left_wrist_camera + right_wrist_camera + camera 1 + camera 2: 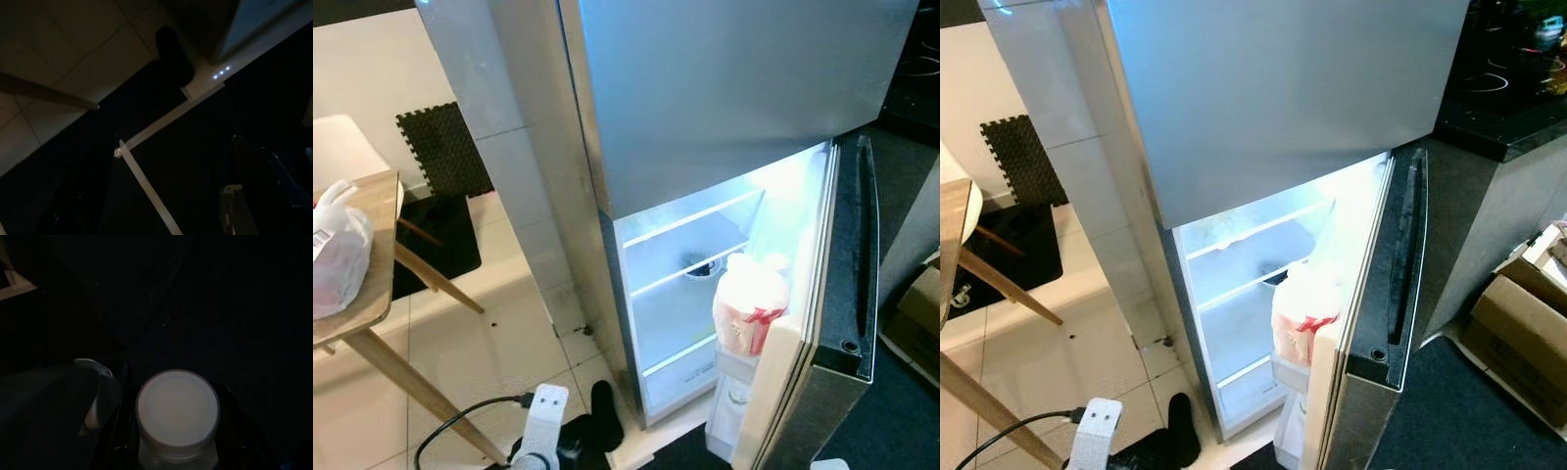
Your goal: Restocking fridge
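Fridge (724,98) stands straight ahead, silver, with its upper door closed and its lower door (842,323) swung open toward the robot's right. The lit lower compartment holds glass shelves (690,235), and a dark round object sits at the back of the middle one. A white bag with red print (749,304) rests in the upper rack of the open door, and below it a second door rack (734,397) holds something pale that I cannot make out.

To the left, a wooden table (377,255) carries a translucent plastic bag (337,259) with something red inside. A black foam mat (445,152) lies on the tiled floor (509,333) behind it. A white part of the robot's left arm with a black cable shows near the fridge's base, beside a dark shoe-like object (605,411). In the right eye view, cardboard boxes (1528,323) stand on dark flooring to the right of the open door.

The right wrist view is very dark; the right end effector (176,450) grips a jar with a white lid (177,411), its black fingers (124,431) on either side of it. The left wrist view is also dim, showing floor tiles and the fridge's bottom edge; both black fingers of the left end effector (264,186) are visible, wide apart.
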{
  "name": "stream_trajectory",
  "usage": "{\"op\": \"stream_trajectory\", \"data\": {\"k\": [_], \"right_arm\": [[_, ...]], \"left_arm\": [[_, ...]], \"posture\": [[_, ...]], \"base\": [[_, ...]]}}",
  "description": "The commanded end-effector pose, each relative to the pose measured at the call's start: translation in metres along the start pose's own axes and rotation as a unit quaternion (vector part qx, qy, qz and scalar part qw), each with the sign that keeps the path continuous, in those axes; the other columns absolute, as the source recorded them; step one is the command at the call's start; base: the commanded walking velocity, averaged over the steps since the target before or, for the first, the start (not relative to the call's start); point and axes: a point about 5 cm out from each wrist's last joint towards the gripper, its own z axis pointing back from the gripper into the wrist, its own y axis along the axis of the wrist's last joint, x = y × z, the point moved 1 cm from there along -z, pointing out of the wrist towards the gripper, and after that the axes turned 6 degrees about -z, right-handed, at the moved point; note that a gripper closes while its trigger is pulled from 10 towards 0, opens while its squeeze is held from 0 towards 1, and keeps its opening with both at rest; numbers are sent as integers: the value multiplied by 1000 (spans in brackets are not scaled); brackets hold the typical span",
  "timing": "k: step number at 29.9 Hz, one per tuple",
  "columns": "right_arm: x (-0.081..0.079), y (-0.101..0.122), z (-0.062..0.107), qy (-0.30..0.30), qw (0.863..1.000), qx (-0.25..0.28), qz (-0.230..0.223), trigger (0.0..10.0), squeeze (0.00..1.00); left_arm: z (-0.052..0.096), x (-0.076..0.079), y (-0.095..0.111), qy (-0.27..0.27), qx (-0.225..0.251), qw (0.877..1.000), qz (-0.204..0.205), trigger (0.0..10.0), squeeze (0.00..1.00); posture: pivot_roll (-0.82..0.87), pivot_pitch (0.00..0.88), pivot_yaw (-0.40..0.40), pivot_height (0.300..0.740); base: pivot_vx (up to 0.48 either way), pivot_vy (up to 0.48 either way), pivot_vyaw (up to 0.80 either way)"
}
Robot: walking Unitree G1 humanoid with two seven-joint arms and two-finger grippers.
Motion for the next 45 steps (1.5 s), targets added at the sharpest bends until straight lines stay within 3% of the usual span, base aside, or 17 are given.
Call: {"op": "stream_trajectory", "data": {"k": [1, 6, 10, 14, 19, 34, 45], "right_arm": [[-4, -4, 1, -3, 1000, -5, -19, 10000, 0], [-5, -9, 1, -8, 1000, -16, -20, 10000, 0], [-3, -27, 4, -11, 998, -57, 6, 10000, 0], [10, -33, 6, -26, 998, -63, -3, 10000, 0], [21, -32, 7, -35, 998, -60, -6, 10000, 0], [19, -22, 4, -27, 998, -51, 23, 10000, 0], [25, -24, 5, -30, 998, -53, 29, 10000, 0]], "left_arm": [[0, 7, -3, -19, 0, 1000, -13, 10000, 0], [0, 10, -2, -26, 4, 1000, -16, 10000, 0], [0, 10, 0, -30, 11, 999, -22, 10000, 0], [-1, 13, 3, -45, 21, 999, -14, 10000, 0], [-1, 13, 5, -49, 25, 998, -2, 10000, 0], [-1, 22, 4, -68, 27, 997, 16, 10000, 0], [-1, 21, 5, -56, 34, 997, 31, 10000, 0]], "posture": [[-105, 60, 80, 726], [-112, 61, 104, 726], [-113, 61, 106, 726], [-121, 55, 101, 726], [-128, 55, 102, 726], [-140, 53, 88, 726], [-140, 60, 83, 726]], "base": [[0, 0, 0], [0, 0, 0], [0, 0, 0], [0, 0, 0], [0, 0, 0], [0, -335, 0], [0, -313, 0]]}}
